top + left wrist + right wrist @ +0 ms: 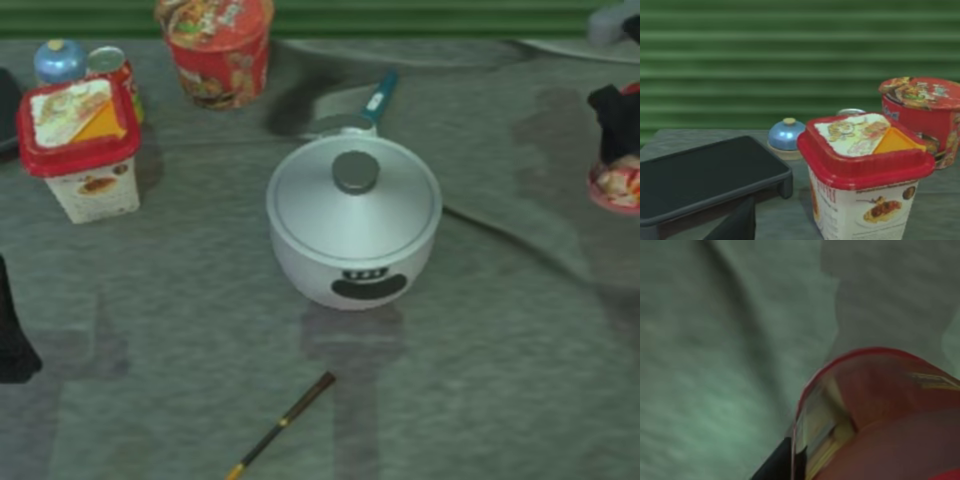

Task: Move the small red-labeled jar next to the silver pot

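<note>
The silver pot (352,222) stands in the middle of the table with its lid on, its teal-tipped handle (378,97) pointing to the far side. The small red-labeled jar (618,184) is at the table's right edge, far from the pot. My right gripper (615,128) is over the jar, shut on it. In the right wrist view the jar (880,410) fills the near corner, and one dark finger (777,467) lies against its side. My left arm (12,340) is parked at the left edge.
A square white tub with a red lid (80,150) (865,180), a large red noodle cup (215,45) (922,115), a blue bell (58,60) (785,135) and a can (112,65) stand at the back left. A black tray (705,175) lies beside them. A dark stick (285,420) lies near the front.
</note>
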`<action>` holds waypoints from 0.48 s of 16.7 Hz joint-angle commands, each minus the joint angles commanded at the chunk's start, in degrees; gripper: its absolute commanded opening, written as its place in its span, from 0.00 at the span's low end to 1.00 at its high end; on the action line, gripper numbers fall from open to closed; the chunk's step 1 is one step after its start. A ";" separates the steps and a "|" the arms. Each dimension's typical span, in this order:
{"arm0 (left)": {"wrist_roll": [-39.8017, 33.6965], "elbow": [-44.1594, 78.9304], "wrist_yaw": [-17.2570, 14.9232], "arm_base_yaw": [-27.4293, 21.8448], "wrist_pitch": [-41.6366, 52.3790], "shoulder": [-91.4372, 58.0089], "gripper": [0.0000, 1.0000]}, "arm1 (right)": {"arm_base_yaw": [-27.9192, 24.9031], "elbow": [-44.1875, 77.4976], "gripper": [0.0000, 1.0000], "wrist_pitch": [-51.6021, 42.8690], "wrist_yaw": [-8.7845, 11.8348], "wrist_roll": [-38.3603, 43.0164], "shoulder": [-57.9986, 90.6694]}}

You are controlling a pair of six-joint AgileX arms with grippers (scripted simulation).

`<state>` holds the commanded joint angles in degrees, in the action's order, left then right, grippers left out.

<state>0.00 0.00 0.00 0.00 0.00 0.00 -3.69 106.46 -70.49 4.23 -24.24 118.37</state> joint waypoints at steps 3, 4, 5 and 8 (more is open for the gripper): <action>0.00 0.00 0.00 0.00 0.00 0.00 1.00 | -4.19 -2.85 0.00 3.77 -2.42 14.34 -0.90; 0.00 0.00 0.00 0.00 0.00 0.00 1.00 | -5.64 -3.85 0.00 5.06 -3.26 19.26 -1.22; 0.00 0.00 0.00 0.00 0.00 0.00 1.00 | -7.07 -4.92 0.00 6.30 -4.08 23.93 -1.51; 0.00 0.00 0.00 0.00 0.00 0.00 1.00 | -10.84 -8.09 0.00 9.36 -6.23 35.06 -2.10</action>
<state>0.00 0.00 0.00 0.00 0.00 0.00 -14.52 98.37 -61.13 -2.00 10.82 116.27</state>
